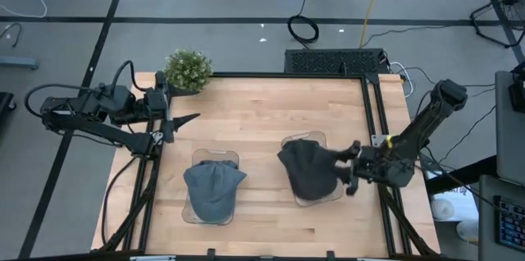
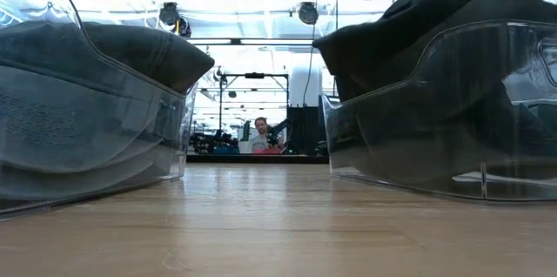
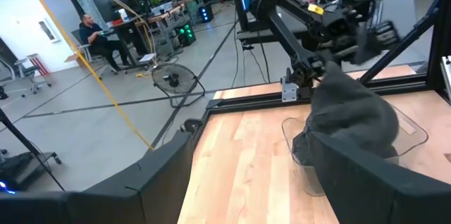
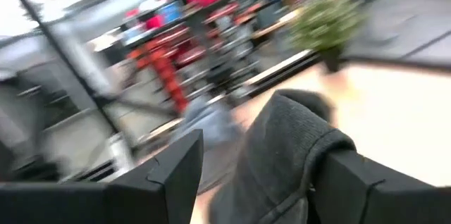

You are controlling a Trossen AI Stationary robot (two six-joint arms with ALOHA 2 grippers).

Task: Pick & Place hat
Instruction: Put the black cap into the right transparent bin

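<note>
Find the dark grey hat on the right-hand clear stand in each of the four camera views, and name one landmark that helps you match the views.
High view: dark hat, right of centre on its clear stand, by the right gripper.
Low view: dark hat, upper right, over the stand.
Left wrist view: dark hat, right side.
Right wrist view: dark hat, centre, between the jaws.
Shared landmark: potted plant, also in the right wrist view.

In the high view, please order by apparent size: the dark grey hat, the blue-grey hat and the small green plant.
1. Dark grey hat and blue-grey hat: they look about equal, so I do not rank them.
2. Small green plant: clearly the smallest.
</note>
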